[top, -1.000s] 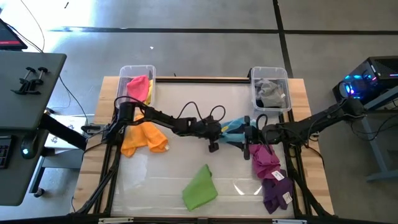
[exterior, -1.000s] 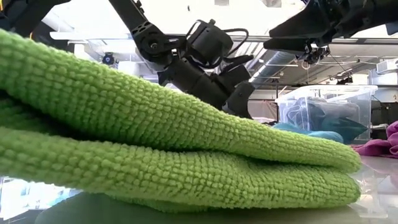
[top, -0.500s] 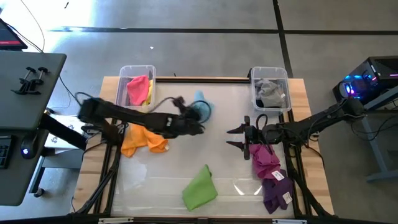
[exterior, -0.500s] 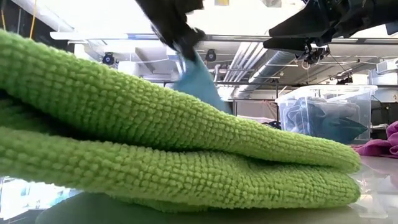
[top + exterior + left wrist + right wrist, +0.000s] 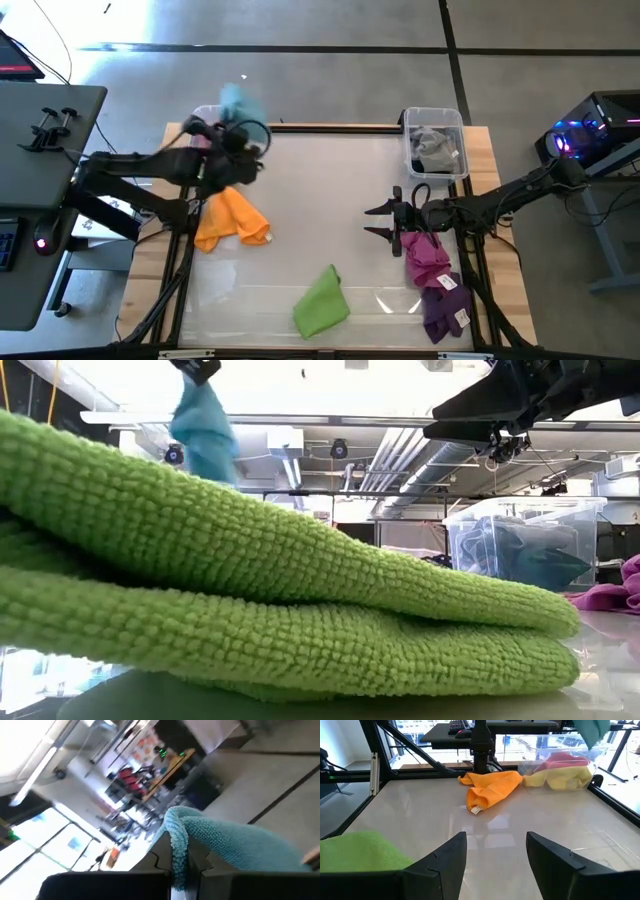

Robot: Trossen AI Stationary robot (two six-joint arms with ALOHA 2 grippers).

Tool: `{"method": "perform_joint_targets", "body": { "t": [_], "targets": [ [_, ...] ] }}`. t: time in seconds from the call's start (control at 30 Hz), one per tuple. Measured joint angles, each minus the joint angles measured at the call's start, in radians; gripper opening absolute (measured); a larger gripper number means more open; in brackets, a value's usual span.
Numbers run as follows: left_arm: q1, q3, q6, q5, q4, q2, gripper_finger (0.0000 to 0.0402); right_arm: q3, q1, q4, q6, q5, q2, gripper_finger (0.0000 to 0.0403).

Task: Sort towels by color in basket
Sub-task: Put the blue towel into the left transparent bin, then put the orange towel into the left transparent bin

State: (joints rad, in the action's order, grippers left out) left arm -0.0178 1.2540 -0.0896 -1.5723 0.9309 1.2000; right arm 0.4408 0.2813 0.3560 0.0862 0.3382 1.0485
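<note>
Left wrist view shows the left pincer [image 5: 182, 870] pinching, seemingly firmly, the light blue towel [image 5: 225, 837].

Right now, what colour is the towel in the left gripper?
Light blue towel, pinched in the left gripper; clearest in the left wrist view.

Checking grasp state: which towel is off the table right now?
The light blue towel. It hangs pinched in the shut left gripper above the left bin; the orange, lime green, magenta and purple towels lie on the table.
</note>
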Motion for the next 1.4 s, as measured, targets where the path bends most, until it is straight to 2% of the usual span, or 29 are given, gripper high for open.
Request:
{"method": "perform_joint_targets", "body": {
  "t": [0.17, 0.37, 0.47, 0.67, 0.77, 0.87, 1.0, 1.2, 1.4],
  "targets": [
    [0.102, -0.088, -0.154, 0.0, 0.137, -0.073, 0.0001, 0.0, 0.0, -0.001, 0.0, 0.0, 0.0, 0.02],
    [0.204, -0.274, -0.329, 0.065, 0.164, -0.116, 0.0013, 0.0, 0.0, -0.007, 0.002, 0.0, 0.0, 0.02],
    [0.223, -0.347, -0.394, 0.172, 0.166, -0.118, 0.0031, 0.0, 0.0, -0.008, 0.002, 0.0, 0.0, 0.02],
    [0.227, -0.431, -0.581, 0.455, 0.181, -0.118, 0.0078, 0.0, 0.0, -0.007, 0.001, 0.0, 0.0, 0.02],
    [0.227, -0.434, -0.619, 0.547, 0.197, -0.118, 0.0106, 0.0, 0.0, -0.007, 0.0, 0.0, 0.0, 0.02],
    [0.233, -0.413, -0.588, 0.649, 0.233, -0.121, 0.0129, 0.0, 0.0, -0.007, 0.0, 0.0, 0.0, 0.02],
    [0.234, -0.348, -0.581, 0.639, 0.274, -0.127, 0.0144, 0.0, 0.0, -0.007, 0.0, 0.0, 0.0, 0.02],
    [0.234, -0.216, -0.522, 0.598, 0.298, -0.129, 0.0143, 0.0, 0.0, -0.008, 0.001, 0.0, 0.0, 0.02],
    [0.215, -0.152, -0.511, 0.696, 0.287, -0.129, 0.014, 0.0, 0.0, -0.008, 0.0, 0.0, 0.0, 0.02]
  ]
}}
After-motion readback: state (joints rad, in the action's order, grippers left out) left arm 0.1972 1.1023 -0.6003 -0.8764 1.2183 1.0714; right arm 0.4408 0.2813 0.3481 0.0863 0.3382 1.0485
